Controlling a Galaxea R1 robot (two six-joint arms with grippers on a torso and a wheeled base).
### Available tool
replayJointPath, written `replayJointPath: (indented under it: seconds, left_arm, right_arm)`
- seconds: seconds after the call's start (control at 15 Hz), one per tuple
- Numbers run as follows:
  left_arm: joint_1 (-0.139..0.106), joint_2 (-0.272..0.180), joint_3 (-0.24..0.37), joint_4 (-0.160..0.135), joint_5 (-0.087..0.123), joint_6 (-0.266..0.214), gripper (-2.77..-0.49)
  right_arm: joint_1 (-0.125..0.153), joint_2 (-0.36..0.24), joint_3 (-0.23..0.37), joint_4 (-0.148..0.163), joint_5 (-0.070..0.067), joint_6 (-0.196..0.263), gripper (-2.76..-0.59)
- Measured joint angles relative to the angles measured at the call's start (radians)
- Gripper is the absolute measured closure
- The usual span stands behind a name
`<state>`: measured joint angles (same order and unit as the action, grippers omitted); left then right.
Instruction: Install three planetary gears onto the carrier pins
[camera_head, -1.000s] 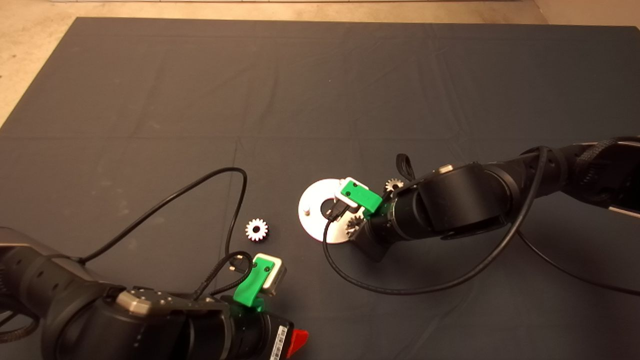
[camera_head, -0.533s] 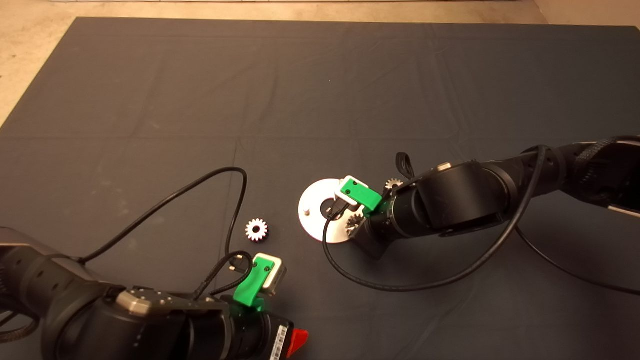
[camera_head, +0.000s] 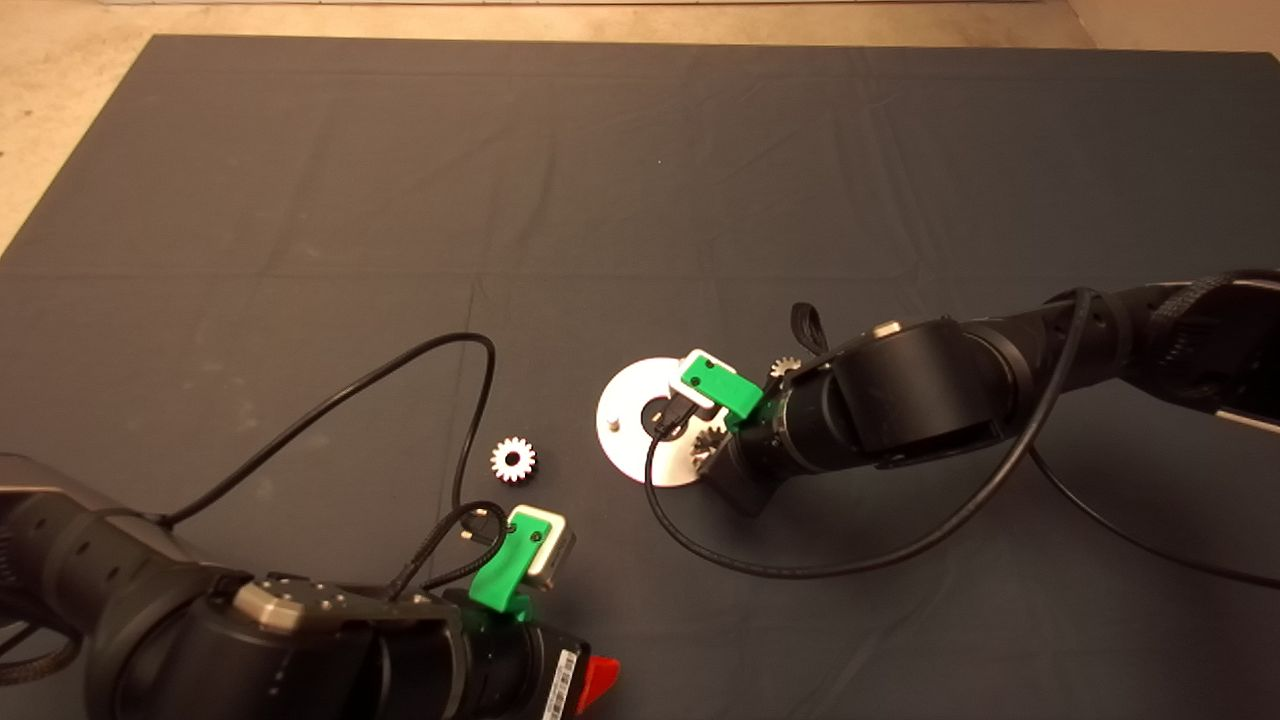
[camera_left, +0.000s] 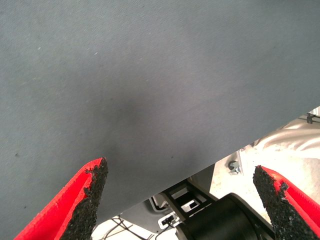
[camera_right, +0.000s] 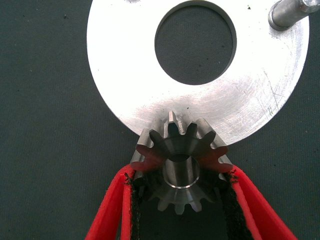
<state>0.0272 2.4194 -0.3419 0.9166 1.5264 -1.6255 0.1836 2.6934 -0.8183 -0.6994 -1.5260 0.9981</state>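
The silver disc lies mid-mat, with one bare carrier pin near its left rim; another pin shows in the right wrist view. My right gripper is shut on a planetary gear at the disc's near rim. No pin's top shows inside that gear's bore. In the head view this gear peeks out under the right wrist. A second gear lies loose on the mat left of the disc. A third gear sits behind the right arm. My left gripper waits open at the lower left.
Black cables loop over the mat: one from the left arm, one under the right arm. The mat's edge and the robot's base show past the left fingers. A bare floor strip borders the mat at the far left.
My right arm has crept slightly left and farther in over the disc, carrying its gear with it. The left arm and the loose gear have stayed put.
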Motion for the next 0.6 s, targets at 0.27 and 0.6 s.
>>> replayJointPath:
  seconds: [0.27,0.6]
  left_arm:
    - [0.0,0.011,0.0,0.014,0.0,0.0,-2.07]
    - [0.0,0.013,0.0,0.017,0.0,0.0,-2.07]
  right_arm:
    - [0.002,0.0,-0.004,0.0,0.004,0.0,-0.88]
    - [0.006,0.0,-0.008,0.0,0.006,0.0,-0.89]
